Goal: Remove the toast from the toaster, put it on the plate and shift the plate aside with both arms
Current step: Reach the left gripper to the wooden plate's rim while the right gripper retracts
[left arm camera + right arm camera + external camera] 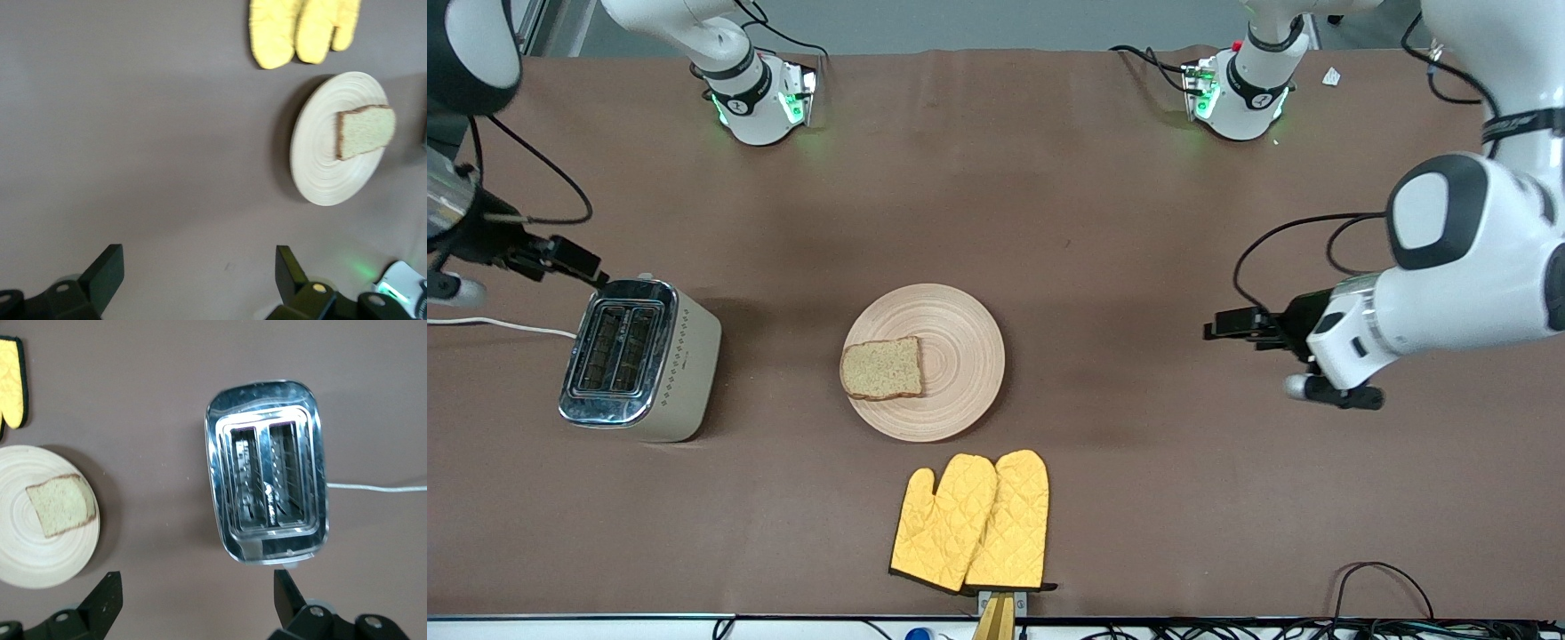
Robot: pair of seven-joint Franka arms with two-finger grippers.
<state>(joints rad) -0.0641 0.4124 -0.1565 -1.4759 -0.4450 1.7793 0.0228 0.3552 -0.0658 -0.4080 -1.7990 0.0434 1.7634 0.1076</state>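
One slice of toast [882, 368] lies flat on the plate [960, 356], a round, flat disc of pale wood turned with concentric ring grain. The slice is squarish, light brown and speckled, with a darker crust; it sits on the part of the plate toward the right arm's end of the table, its outer crust edge reaching the rim. Its slightly longer axis runs along the table's length, the domed top edge turned toward the right arm's end. The plate serves as landmark for all that follows, resting on a matte brown tablecloth [1103, 498].

Nearer the front camera than the plate lie two yellow oven mitts [971, 523], quilted in a diamond pattern with dark trim, side by side and overlapping, fingertips pointing toward the plate. Toward the right arm's end of the table from the plate stands a toaster [639, 359]: cream sides, mirror-bright chrome top, two parallel slots, a white cord [498, 325] trailing from it.

The right gripper [193, 597] hangs high in the air near the toaster, its two black fingers spread wide with nothing between them. The left gripper [200, 273] hangs over bare cloth toward the left arm's end of the table, well apart from the plate, its fingers likewise spread wide and holding nothing.
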